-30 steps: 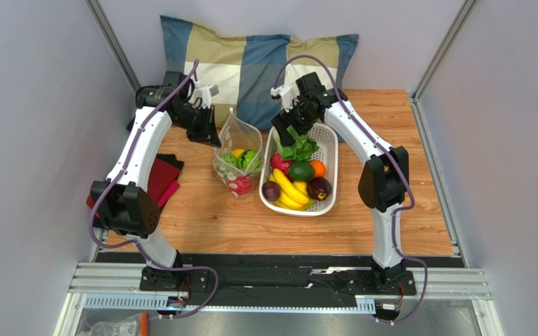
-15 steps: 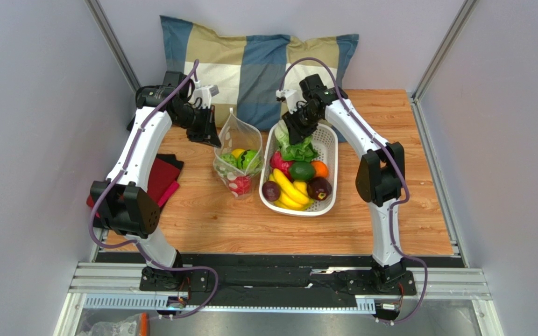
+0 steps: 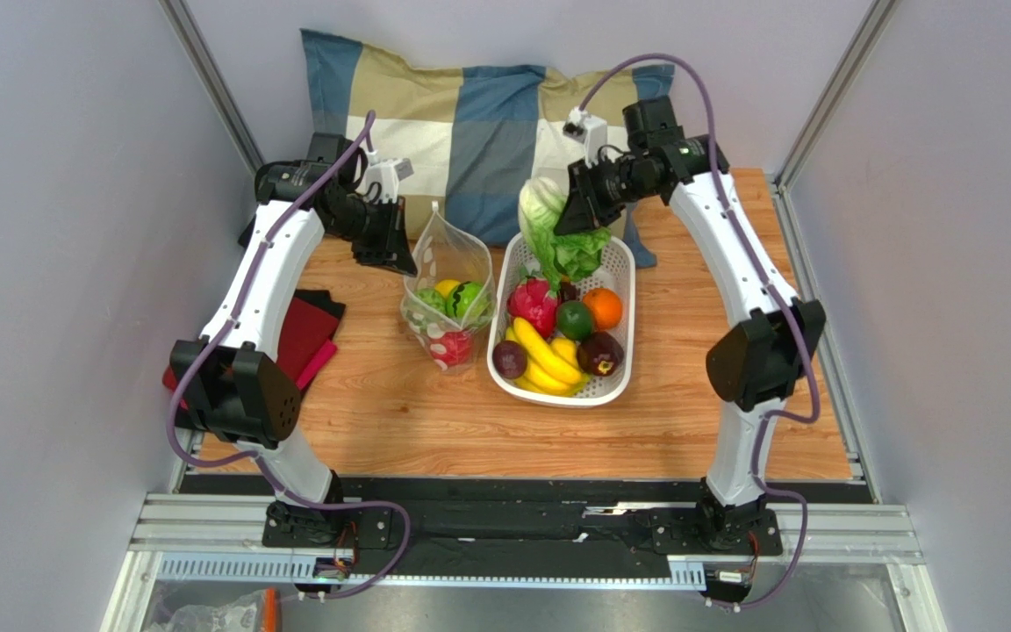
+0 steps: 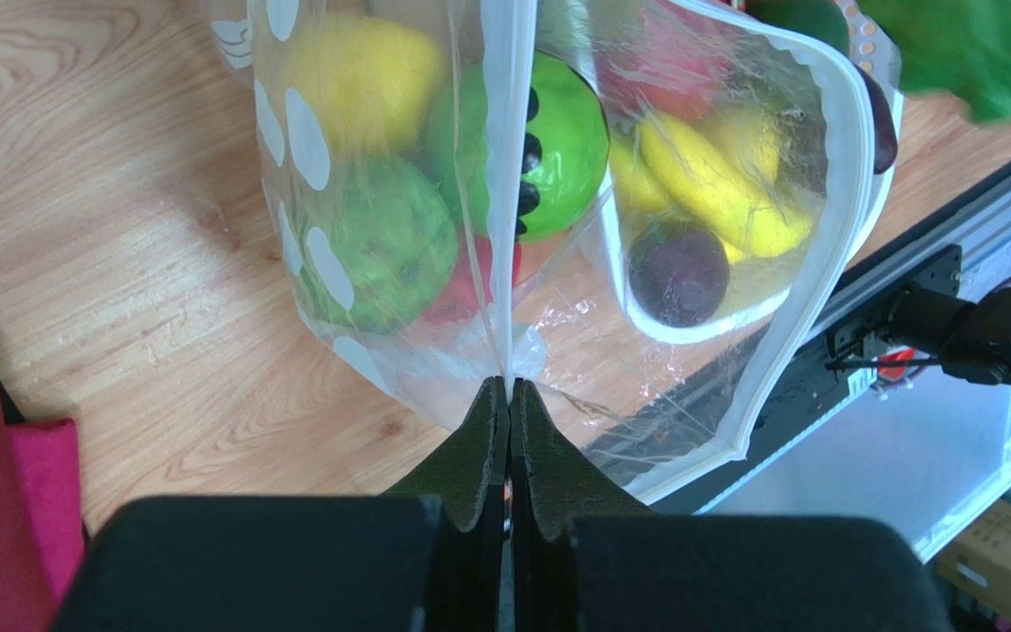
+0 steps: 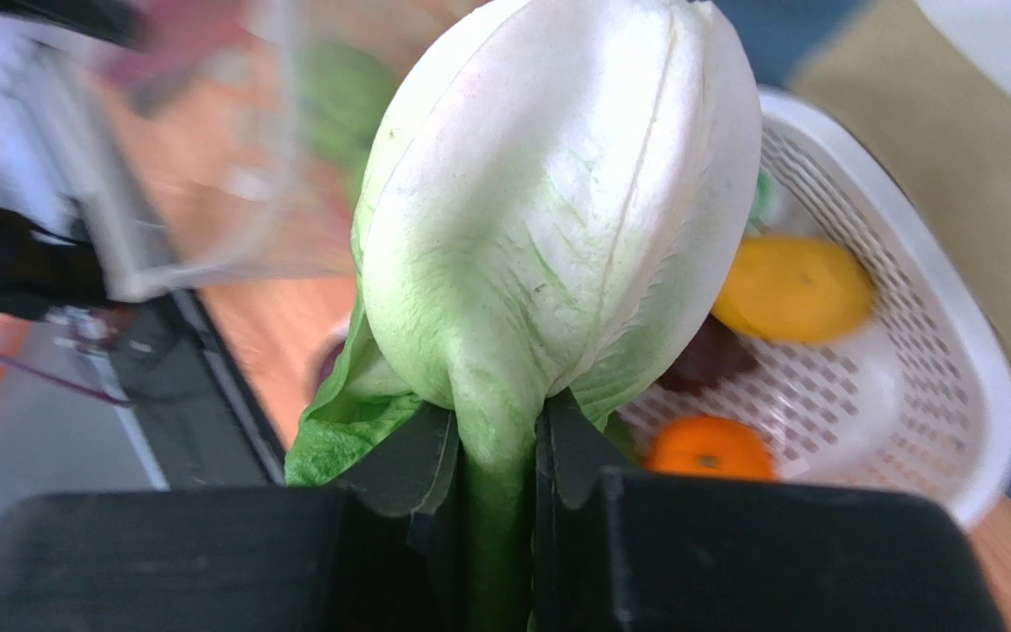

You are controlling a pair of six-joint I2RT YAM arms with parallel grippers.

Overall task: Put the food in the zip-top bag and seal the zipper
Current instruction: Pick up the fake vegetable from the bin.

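Note:
The clear zip-top bag (image 3: 445,283) with white oval spots stands open on the table, left of the white basket (image 3: 619,362). My left gripper (image 3: 399,257) is shut on the bag's rim, pinching the zipper (image 4: 514,198) strip between its jaws. Inside the bag lie a yellow lemon (image 4: 346,79), round green fruits (image 4: 386,244) and something red. My right gripper (image 3: 577,217) is shut on the green leaves of the lettuce (image 3: 553,231), which hangs above the basket's far end. In the right wrist view the lettuce (image 5: 564,224) fills the middle.
The basket holds a banana (image 3: 544,356), an orange (image 3: 601,307), a green fruit, dark purple fruits and a red one. A plaid pillow (image 3: 471,119) lies at the back. Red and black cloths (image 3: 303,336) sit by the left arm. Grey walls close both sides.
My right gripper closed on the lettuce in the basket and lifted it up and back. The left gripper and the bag have stayed put.

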